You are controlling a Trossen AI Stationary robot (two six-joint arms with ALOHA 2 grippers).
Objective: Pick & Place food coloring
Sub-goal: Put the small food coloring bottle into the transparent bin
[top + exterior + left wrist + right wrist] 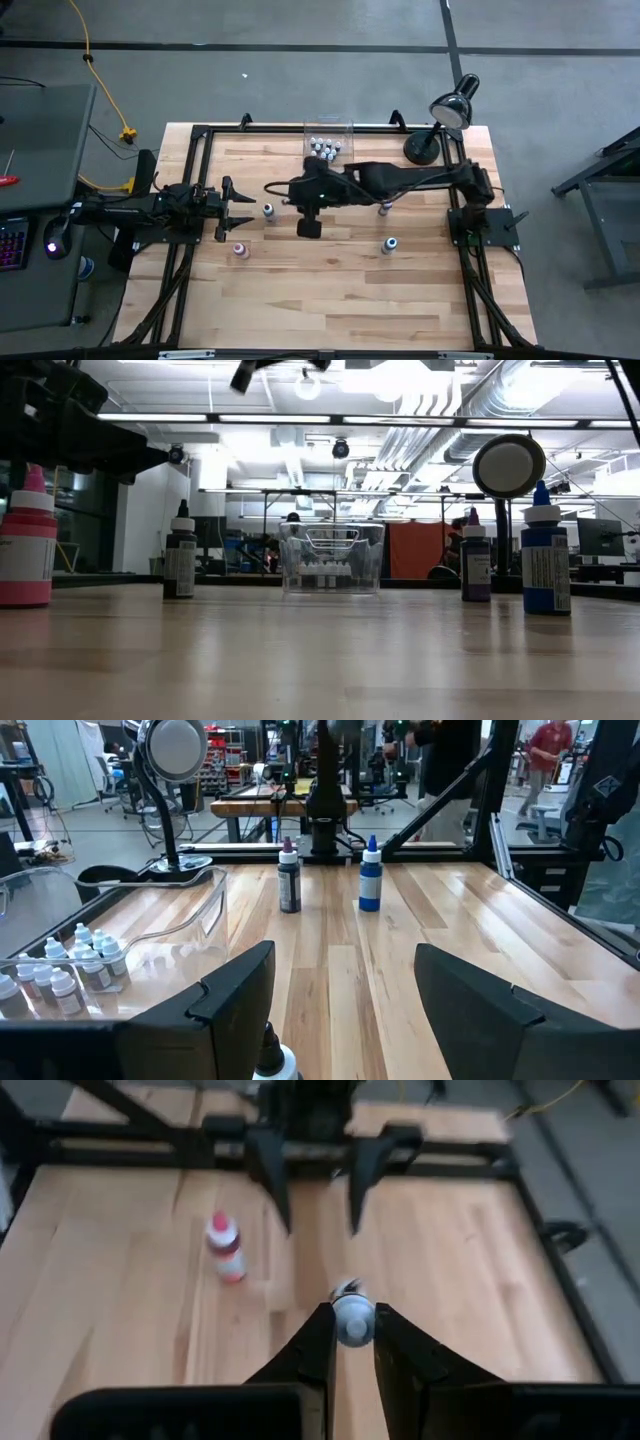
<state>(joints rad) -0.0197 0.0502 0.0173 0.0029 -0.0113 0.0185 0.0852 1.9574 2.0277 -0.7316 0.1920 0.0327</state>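
Right pincer (352, 1342) clenched on a tiny white-capped food-coloring bottle (352, 1320) above the pale wooden counter (340, 290), frame centre in the high view; left pincer (240, 209) spread, centre-left.

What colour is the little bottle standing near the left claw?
Pink, with a whitish cap: the small pink bottle shows best in the right wrist view.
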